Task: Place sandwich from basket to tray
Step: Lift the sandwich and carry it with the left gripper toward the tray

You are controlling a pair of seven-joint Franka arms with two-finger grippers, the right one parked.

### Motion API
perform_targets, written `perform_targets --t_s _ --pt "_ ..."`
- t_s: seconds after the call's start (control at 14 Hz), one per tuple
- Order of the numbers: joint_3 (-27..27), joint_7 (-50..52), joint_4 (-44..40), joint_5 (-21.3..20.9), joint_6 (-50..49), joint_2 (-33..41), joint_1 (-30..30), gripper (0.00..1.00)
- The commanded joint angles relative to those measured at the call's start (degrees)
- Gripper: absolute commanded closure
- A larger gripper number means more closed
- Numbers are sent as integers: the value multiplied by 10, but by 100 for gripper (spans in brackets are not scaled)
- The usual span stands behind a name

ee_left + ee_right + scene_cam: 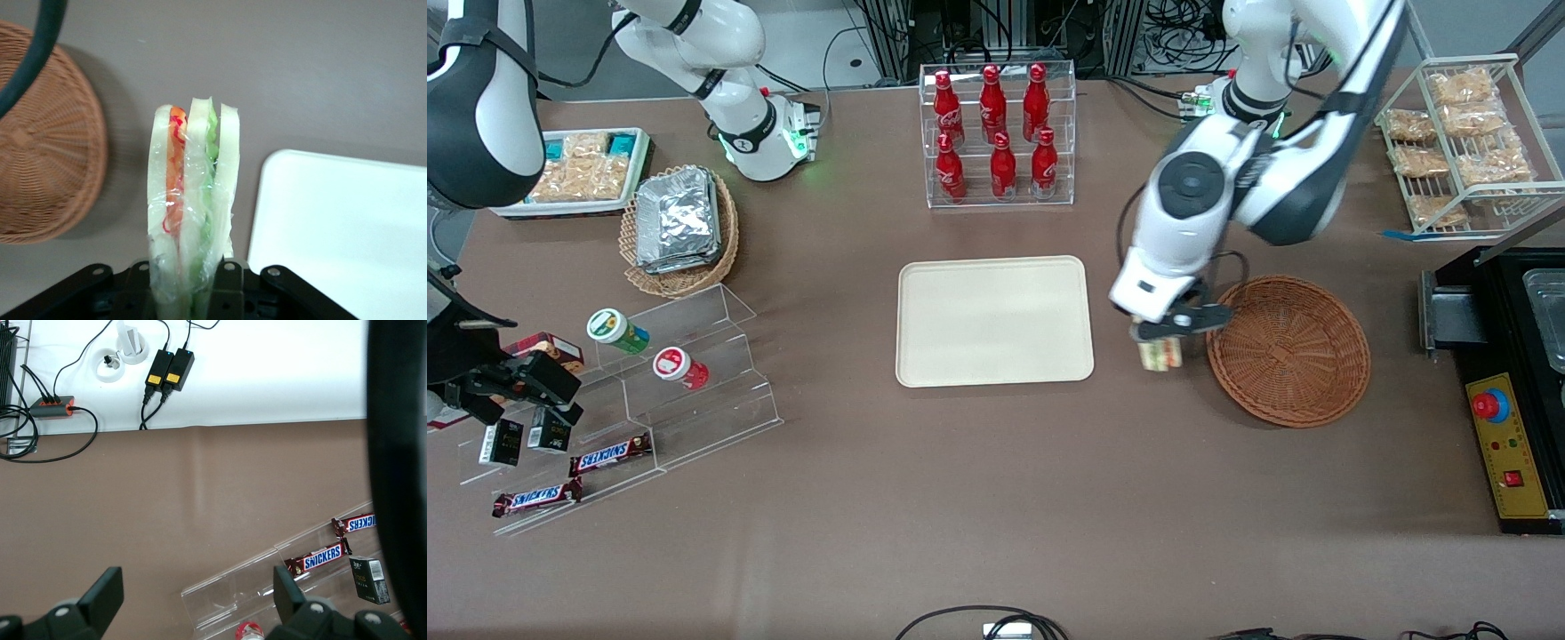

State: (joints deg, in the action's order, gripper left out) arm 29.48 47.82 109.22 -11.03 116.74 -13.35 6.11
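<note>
- Tool (1161, 345) clamped on the wrapped sandwich (1160, 354); the wrist view shows the wedge (192, 213) pinched at its lower end, bread and orange-green filling layers standing up out of the fingers.
- Sandwich hangs over bare tabletop (996, 498), in the gap between the reddish-brown wicker basket (1289, 349) and the cream tray (994, 321). Already out of the basket, not yet above the tray.
- Step in hand, as I judge it: the carry across to the tray.
- To do it well: keep the sandwich high enough to pass over the tray's low rim, travel until it is well inside the rim rather than at the edge nearest the basket, then lower before letting go.
- The wrap looks slick and the bread soft, so a steady, unhurried move suits; a jerk could let the wedge slip or tilt.
- Arm pose: working arm (1280, 178) reaches in from the far edge of the tabletop, forearm angled down, wrist pointing the tool downward just beside the basket's rim.
</note>
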Motion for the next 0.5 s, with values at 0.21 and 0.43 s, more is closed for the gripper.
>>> perform_targets --t_s 0.21,0.43 --pt "-3 74 -14 -74 59 -88 111 100" --pt "-3 75 -10 -74 82 -119 144 100"
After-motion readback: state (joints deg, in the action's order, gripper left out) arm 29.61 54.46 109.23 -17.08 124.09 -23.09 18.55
